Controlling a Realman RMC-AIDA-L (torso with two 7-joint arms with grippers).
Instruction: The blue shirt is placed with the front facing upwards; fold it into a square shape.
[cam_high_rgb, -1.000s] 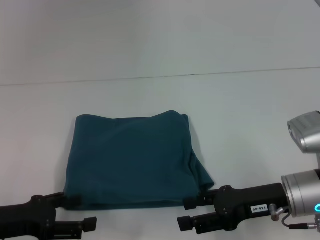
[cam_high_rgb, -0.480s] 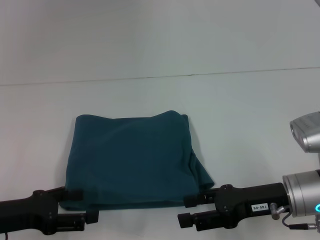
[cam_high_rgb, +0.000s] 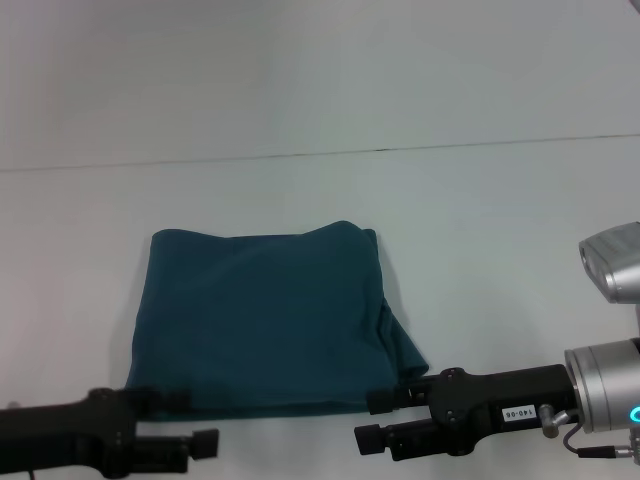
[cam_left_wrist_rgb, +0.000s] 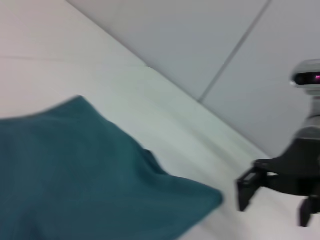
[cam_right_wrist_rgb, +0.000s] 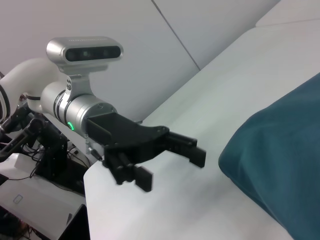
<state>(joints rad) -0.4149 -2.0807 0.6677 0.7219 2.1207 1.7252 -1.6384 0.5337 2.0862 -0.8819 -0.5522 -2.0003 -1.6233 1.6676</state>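
Over the last second the left gripper (cam_high_rgb: 198, 422) has been shifted along the near edge of the surface (cam_high_rgb: 480, 230), from the near-left corner of the blue shirt (cam_high_rgb: 265, 318) toward the middle of its near hem, while the right gripper (cam_high_rgb: 374, 420) has been kept in place. The shirt has not moved: it lies as a compact, roughly square bundle, plain side up, toward the near-left part of the surface. From this it is judged that the folding is essentially finished and the cloth released. Both sets of fingers are seen spread apart and empty; the left ones lie just beside the near hem, the right ones just beside the near-right corner.
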